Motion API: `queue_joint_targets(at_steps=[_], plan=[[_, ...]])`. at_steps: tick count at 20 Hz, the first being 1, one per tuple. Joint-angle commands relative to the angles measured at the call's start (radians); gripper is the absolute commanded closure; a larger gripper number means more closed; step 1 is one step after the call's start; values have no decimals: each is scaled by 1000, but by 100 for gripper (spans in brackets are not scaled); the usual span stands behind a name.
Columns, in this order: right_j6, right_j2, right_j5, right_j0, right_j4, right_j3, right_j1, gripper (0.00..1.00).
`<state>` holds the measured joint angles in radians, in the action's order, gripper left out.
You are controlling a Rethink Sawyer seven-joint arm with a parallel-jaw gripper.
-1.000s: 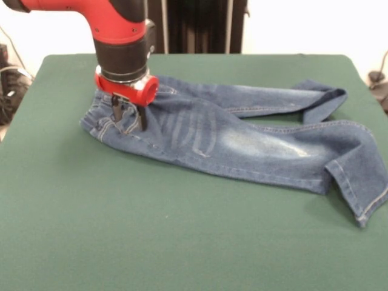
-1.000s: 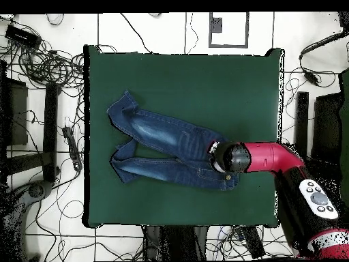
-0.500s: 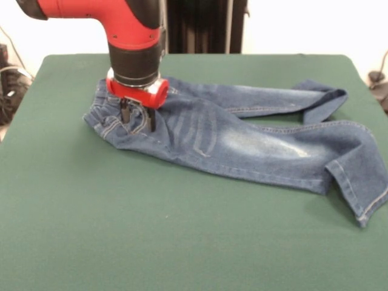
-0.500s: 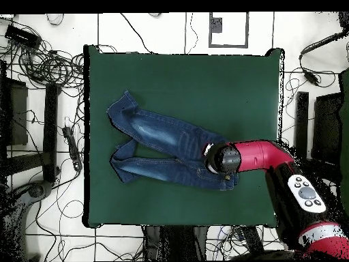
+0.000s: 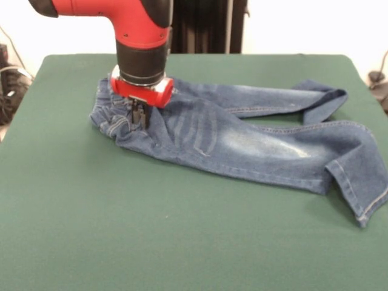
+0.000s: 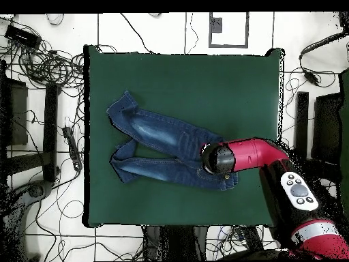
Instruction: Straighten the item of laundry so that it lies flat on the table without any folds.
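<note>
The blue denim jeans (image 5: 254,142) lie on the dark green table (image 5: 151,242), waist at the left and legs running right. My gripper (image 5: 138,116) stands upright on the waist end, shut on the denim, which is bunched up around it. The far leg's cuff (image 5: 327,100) is folded back. The near leg's cuff (image 5: 357,188) bends down towards the front. In the overhead view the jeans (image 6: 160,133) lie left of centre on the table (image 6: 204,82), and the arm's wrist (image 6: 218,159) hides the gripper and the waist.
The red arm (image 6: 255,153) reaches in over the table's right edge in the overhead view. Cables and stands (image 6: 41,61) crowd the floor around the table. A dark stand (image 5: 200,24) rises behind the table's far edge.
The fingers have closed on the waist. The gripper has moved right in the front view, dragging the waist edge with it and bunching it. The legs have not moved.
</note>
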<state>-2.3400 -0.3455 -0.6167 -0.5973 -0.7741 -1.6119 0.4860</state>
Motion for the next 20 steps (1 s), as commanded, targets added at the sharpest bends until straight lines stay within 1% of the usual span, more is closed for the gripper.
queue_joint_targets(at_steps=[1,6,9,11,13,15,16,20], plan=[[60,-16,4,57,-3,-48,-63,100],[76,-8,3,61,-19,-45,-37,100],[131,-17,-11,46,-37,-5,-45,100],[159,-23,-20,33,-40,2,-39,100],[173,-22,-26,28,-44,6,-28,100],[176,-11,-8,29,-70,18,-20,100],[196,-15,-12,22,-77,33,-21,100],[300,-45,-86,-12,-56,76,-6,100]])
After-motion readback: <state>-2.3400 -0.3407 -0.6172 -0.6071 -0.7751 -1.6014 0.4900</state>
